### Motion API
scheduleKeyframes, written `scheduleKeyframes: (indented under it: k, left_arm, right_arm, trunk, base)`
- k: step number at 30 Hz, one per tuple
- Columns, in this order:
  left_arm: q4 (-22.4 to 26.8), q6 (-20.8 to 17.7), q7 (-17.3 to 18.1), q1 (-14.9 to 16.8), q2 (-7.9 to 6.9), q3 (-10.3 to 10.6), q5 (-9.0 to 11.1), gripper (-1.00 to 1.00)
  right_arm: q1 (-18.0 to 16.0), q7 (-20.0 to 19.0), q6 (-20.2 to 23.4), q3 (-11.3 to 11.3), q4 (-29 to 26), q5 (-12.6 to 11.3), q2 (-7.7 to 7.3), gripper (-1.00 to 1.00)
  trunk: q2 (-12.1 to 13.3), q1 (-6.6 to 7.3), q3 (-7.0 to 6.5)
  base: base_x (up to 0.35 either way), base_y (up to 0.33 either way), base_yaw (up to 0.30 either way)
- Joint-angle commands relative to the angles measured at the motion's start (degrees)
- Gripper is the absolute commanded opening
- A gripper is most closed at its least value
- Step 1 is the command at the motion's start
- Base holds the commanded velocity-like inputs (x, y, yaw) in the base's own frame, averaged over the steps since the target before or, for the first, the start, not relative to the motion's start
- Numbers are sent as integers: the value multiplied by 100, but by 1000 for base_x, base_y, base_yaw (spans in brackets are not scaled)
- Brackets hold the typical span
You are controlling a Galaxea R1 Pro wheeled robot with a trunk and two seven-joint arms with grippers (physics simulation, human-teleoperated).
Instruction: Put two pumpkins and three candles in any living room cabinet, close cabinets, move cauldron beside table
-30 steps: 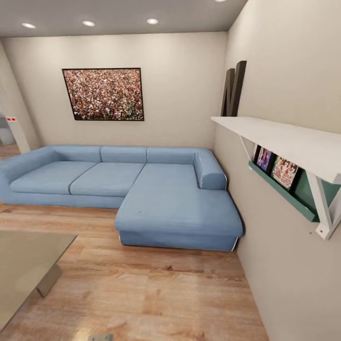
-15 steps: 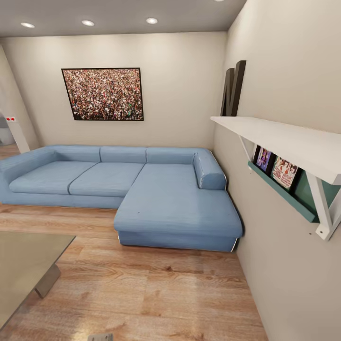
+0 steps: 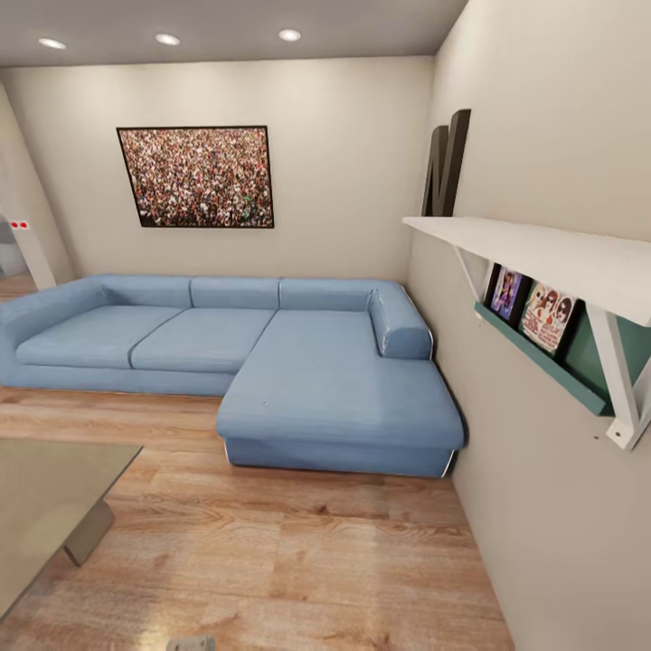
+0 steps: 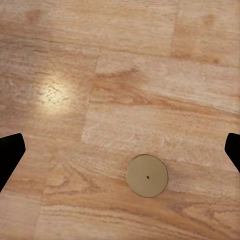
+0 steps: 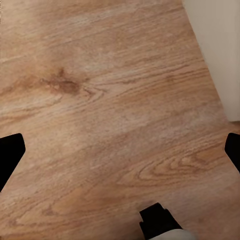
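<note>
Against a second ago, a slight drift of the whole head view. Reads as camera motion with the base, not as any move of the furniture. For the task, probably still travel and search across the living room, with nothing carried.

In front of the sofa point(image 3: 271, 362) and to its left, one corner of the table point(image 3: 45, 488): low, flat grey-green top, short grey block leg. Bare wood floor point(image 3: 298, 551) in front of the sofa. To the right of the sofa, a white wall shelf point(image 3: 542, 262) with small pictures beneath.

Left gripper point(image 4: 120, 152) spread wide and empty, dark fingertips point(image 4: 10, 150) at either edge of the left wrist view. Below it on the floor, standing apart from both fingers, a pale beige disc with a dark centre dot, probably a candle point(image 4: 146, 175) seen end-on: short, round, off-white. Cannot tell its place relative to the sofa.

Right gripper point(image 5: 120, 152) likewise spread wide and empty over bare floor beside a pale wall.
</note>
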State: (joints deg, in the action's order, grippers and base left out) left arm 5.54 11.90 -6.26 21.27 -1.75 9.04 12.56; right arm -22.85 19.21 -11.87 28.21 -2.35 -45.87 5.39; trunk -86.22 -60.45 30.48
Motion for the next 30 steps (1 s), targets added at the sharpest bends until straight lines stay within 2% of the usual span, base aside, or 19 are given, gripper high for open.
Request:
scheduleKeyframes:
  k: [1, 13, 16, 18, 20, 22, 24, 25, 27, 28, 30]
  left_arm:
    - [0, -1, 1, 0, 0, -3, 0, 100]
    - [0, -43, 2, 0, -16, -22, -8, 100]
    - [0, -63, 1, 0, -21, -30, -8, 100]
    - [3, -68, 1, 0, -22, -32, -3, 100]
    - [2, -71, 1, 0, -20, -34, -1, 100]
    - [4, -73, 2, 0, -19, -34, -5, 100]
    - [7, -74, 11, 0, -18, -34, -6, 100]
    - [7, -74, 11, 0, -20, -34, -7, 100]
    - [8, -79, 15, 0, -21, -34, -4, 100]
    - [8, -80, 16, 0, -22, -34, -3, 100]
    - [9, -87, 18, 0, -22, -34, -1, 100]
  right_arm:
    - [0, -2, -4, -3, -1, 0, 6, 100]
    - [0, 19, 0, 0, -50, 7, 33, 100]
    - [-8, 43, 127, 0, -340, 6, 85, 100]
    - [-26, 79, 402, 0, -604, 9, 127, 100]
    - [-51, 174, 940, -1, -915, 12, 155, 100]
    - [-113, 417, 1864, -12, -1608, 13, 168, 100]
    - [-161, 878, 2731, -38, -2637, 3, 176, 100]
    - [-167, 1032, 2918, -46, -2907, -2, 177, 100]
    - [-187, 1690, 3556, -105, -3907, -37, 177, 100]
    - [-190, 1845, 3692, -133, -4122, -45, 178, 100]
    - [-197, 2338, 4167, -301, -4818, -72, 185, 100]
  trunk:
    - [-42, -23, 19]
    - [-523, -286, 234]
    - [-643, -352, 288]
    - [-723, -396, 324]
    - [-804, -440, 360]
    - [-884, -484, 396]
    - [-964, -528, 431]
    - [-1004, -550, 449]
    - [-1084, -594, 485]
    - [-1124, -616, 503]
    - [-1205, -660, 539]
  base:
    - [0, 0, 0]
    - [0, 0, 0]
    - [0, 0, 0]
    - [0, 0, 0]
    - [0, 0, 0]
    - [0, 0, 0]
    - [0, 0, 0]
    - [0, 0, 0]
    - [0, 0, 0]
    - [0, 0, 0]
    - [0, 0, 0]
